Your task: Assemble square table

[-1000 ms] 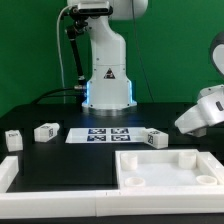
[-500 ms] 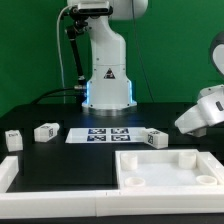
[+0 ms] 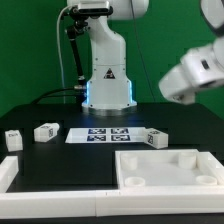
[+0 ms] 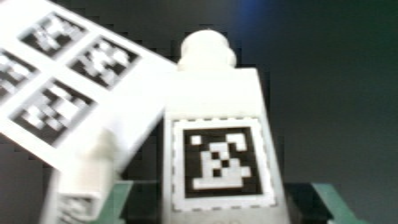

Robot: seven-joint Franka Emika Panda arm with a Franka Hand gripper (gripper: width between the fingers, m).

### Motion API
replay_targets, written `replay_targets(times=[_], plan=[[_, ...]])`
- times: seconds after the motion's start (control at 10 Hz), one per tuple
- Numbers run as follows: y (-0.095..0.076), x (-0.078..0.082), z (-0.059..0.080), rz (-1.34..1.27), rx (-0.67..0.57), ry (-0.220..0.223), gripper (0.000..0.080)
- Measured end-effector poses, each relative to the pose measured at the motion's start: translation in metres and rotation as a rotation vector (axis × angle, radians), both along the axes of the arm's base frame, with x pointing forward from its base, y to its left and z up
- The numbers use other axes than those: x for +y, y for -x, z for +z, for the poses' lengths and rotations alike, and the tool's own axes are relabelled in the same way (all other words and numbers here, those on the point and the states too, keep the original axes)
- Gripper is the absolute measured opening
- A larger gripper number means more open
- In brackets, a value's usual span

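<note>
The claw [image 3: 172,86] hung well above the black table [image 3: 60,160], blurred in the exterior view. Seen from the wrist, it was pinched narrow on a white table leg [image 4: 214,110]. The leg stood out between the fingers, its tag [image 4: 219,165] facing the camera and its rounded peg end farthest from the claw. Beyond that leg lay the marker board [image 4: 71,70]. The square tabletop [image 3: 165,165] lay flat below the claw. A second leg [image 3: 153,139] lay just beside the board, and a third leg [image 3: 46,131] and a fourth leg [image 3: 13,139] lay far from the claw, past the board.
</note>
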State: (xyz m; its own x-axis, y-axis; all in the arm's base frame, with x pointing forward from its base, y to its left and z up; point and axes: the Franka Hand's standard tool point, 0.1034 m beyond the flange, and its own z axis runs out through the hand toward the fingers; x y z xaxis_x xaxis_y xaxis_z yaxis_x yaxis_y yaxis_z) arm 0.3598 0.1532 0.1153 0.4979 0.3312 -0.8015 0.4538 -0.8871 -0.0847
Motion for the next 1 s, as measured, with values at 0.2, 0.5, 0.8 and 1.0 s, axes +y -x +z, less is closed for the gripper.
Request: replay_targets(times=[0.2,0.5,0.8,1.0], plan=[[-0.009,-0.003,0.012,-0.008,-0.017,-0.005,0.0291],[-0.011,-0.002,0.009,-0.01,-0.033,-0.014,0.0291],[-0.078,-0.041,0.034,-0.013,-0.184,-0.165,0.0291],[-0.112,-0.071,0.046,-0.026,-0.294,-0.232,0.0291]])
